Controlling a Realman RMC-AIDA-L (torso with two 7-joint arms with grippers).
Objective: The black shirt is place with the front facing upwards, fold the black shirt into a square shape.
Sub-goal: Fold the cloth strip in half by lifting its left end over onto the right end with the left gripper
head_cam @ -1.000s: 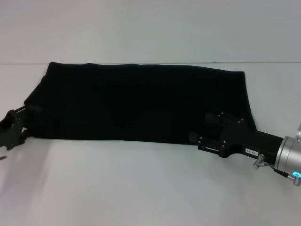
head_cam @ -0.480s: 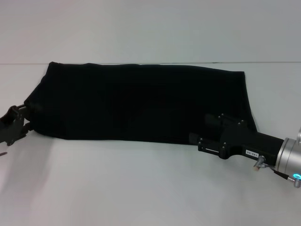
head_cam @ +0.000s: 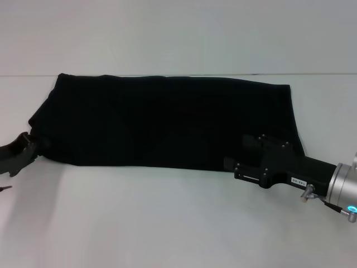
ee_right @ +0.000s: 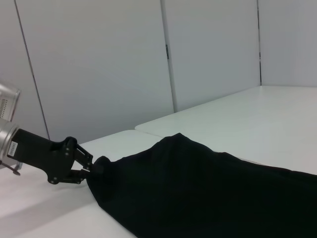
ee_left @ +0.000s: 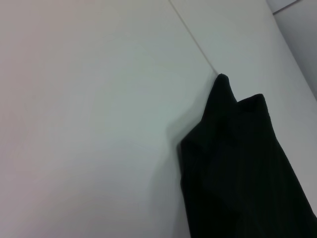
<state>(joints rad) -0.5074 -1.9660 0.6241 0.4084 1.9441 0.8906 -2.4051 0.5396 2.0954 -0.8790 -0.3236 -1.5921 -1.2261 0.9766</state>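
Lighting: I read it as even, diffuse and cool across all three views, with no glare. Shadows: soft and thin along the near edge of the black shirt [head_cam: 167, 120] and under the right gripper [head_cam: 230, 167]; a broader soft one beside the cloth in the left wrist view. Detail: the shirt is near-featureless black (folds barely register). Focus: I find the head view mildly soft, and the left gripper [head_cam: 25, 149] blurred.

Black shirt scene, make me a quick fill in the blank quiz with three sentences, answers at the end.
1. The black shirt lies folded into a long band on a ____ table.
2. The left gripper is closing on the shirt's ____ end.
3. The right gripper sits at the shirt's ____ edge, toward its right end.

Answers: white; left; near
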